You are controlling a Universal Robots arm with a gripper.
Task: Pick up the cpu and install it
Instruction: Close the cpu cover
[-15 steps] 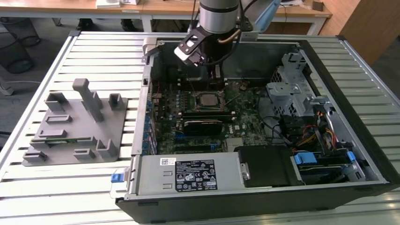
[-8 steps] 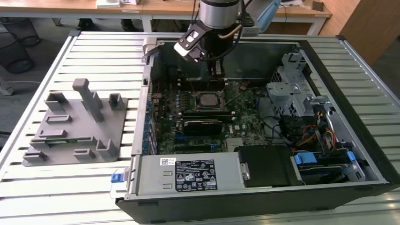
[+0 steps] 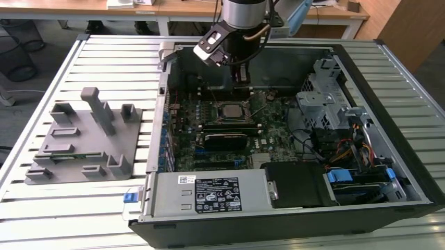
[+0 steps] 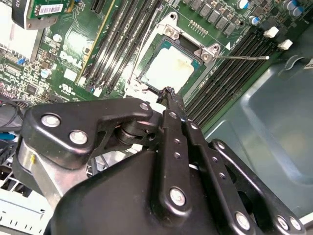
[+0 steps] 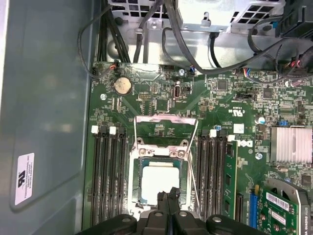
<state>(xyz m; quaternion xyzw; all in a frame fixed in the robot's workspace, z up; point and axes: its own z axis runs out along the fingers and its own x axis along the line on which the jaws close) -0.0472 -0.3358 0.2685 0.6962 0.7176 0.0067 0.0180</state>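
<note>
Exterior view: end effector [image 3: 240,80] hangs inside the case [image 3: 389,104], just above the cpu [image 3: 230,110].
Second wrist view: end effector clenched, empty, tip at the cpu [image 4: 168,68] edge. Contact: can't tell.
First wrist view: cpu looks seated in the socket [image 5: 137,181]. Load plate [image 5: 166,118] is up, so not latched.

**Labels in view, little wording you can make out**

On the power supply [image 3: 174,202] you have a black label [image 3: 218,195] with white print and a small white sticker [image 3: 187,179] just beside it. In the second wrist view, a barcode sticker [image 4: 51,9] sits on a green card [image 4: 44,20], and a white logo [image 4: 73,87] is printed on the motherboard [image 4: 49,63]. In the first wrist view, a white sticker [image 5: 24,178] stands on the case wall [image 5: 49,98].
</note>
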